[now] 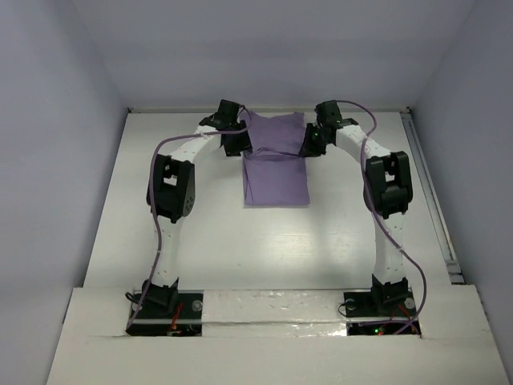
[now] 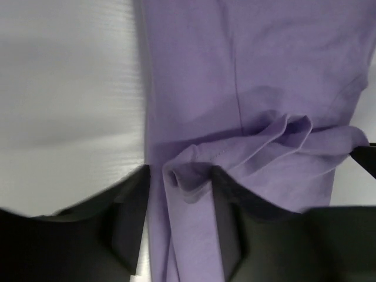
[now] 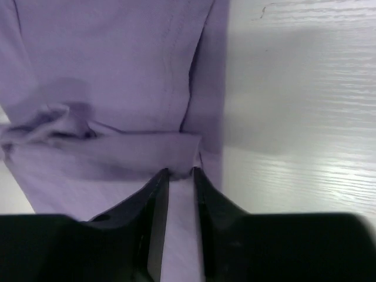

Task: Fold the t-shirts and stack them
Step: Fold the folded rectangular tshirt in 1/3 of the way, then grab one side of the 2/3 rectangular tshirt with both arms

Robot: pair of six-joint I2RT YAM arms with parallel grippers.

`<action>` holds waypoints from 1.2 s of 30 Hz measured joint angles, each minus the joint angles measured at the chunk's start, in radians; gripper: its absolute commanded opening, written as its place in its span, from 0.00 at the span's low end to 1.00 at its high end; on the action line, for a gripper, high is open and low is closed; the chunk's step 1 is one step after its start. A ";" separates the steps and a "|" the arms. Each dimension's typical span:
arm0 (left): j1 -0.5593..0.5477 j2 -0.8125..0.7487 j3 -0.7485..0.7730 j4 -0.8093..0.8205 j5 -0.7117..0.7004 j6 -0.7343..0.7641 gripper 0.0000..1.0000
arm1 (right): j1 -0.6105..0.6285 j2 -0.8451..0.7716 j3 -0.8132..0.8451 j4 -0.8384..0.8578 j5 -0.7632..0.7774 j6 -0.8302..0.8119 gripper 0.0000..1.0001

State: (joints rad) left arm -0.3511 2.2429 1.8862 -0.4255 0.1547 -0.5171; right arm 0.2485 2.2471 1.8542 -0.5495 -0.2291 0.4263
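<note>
one lavender t-shirt [image 1: 275, 172], folded to a long rectangle, flat on the white table [image 1: 160, 208], with the far wall [image 1: 272, 48] just beyond the t-shirt's far end. from above: left gripper [image 1: 240, 143] at the t-shirt's left edge, right gripper [image 1: 311, 143] at its right edge, both level with a crease across the cloth; jaws too small and dark there to read. only in the left wrist view: fingers [image 2: 126, 223] standing well apart, a loose strip of the t-shirt's edge lying between them with a small curled loop near the tips, nothing pinched; also a bunched ridge of folds running from there across the t-shirt. only in the right wrist view: fingers [image 3: 154, 223] parted by a narrow slit, the t-shirt's folded right edge just at the tips, cloth visible through the slit; open a little, apparently holding nothing, though contact between pads and cloth hard to judge. same ridge seen from this side, soft and blurred. sleeves and collar not to be made out in any view. t-shirt's ends cut off by the frame in both wrist views; its side edges partly hidden behind the gripper bodies from above.
</note>
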 measured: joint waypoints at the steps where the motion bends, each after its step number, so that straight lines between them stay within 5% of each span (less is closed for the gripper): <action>1: 0.000 0.001 0.002 -0.008 -0.002 0.006 0.49 | -0.001 0.000 0.003 -0.012 0.010 0.000 0.45; 2: 0.000 0.001 0.000 -0.021 -0.005 0.008 0.51 | -0.001 -0.003 0.006 -0.022 0.017 0.000 0.61; 4: 0.000 -0.024 -0.019 -0.012 -0.007 0.009 0.50 | -0.001 -0.011 0.012 -0.035 0.029 -0.007 0.66; 6: -0.004 -0.097 -0.110 0.029 -0.008 0.007 0.49 | -0.001 -0.036 0.005 -0.046 0.037 -0.011 0.48; 8: -0.016 -0.204 -0.233 0.063 -0.008 -0.002 0.41 | -0.001 -0.100 -0.054 -0.029 0.028 -0.011 0.11; 10: -0.050 -0.324 -0.369 0.113 -0.002 -0.016 0.41 | -0.001 -0.198 -0.165 0.017 -0.006 0.004 0.00; 17: -0.210 -0.439 -0.655 0.307 0.074 -0.080 0.33 | 0.048 -0.348 -0.351 0.139 -0.124 0.042 0.00; 23: -0.170 -0.439 -0.819 0.351 0.069 -0.106 0.33 | 0.079 -0.438 -0.716 0.247 -0.170 0.087 0.00; 30: -0.103 -0.474 -0.897 0.443 0.062 -0.113 0.37 | 0.053 -0.429 -0.836 0.332 -0.164 0.117 0.00; 36: -0.060 -0.669 -1.025 0.455 0.026 -0.122 0.38 | 0.052 -0.516 -0.896 0.346 -0.154 0.126 0.22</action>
State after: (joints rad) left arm -0.4107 1.5738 0.8612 0.0299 0.1806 -0.6395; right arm 0.3004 1.7313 0.9577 -0.2035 -0.3836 0.5518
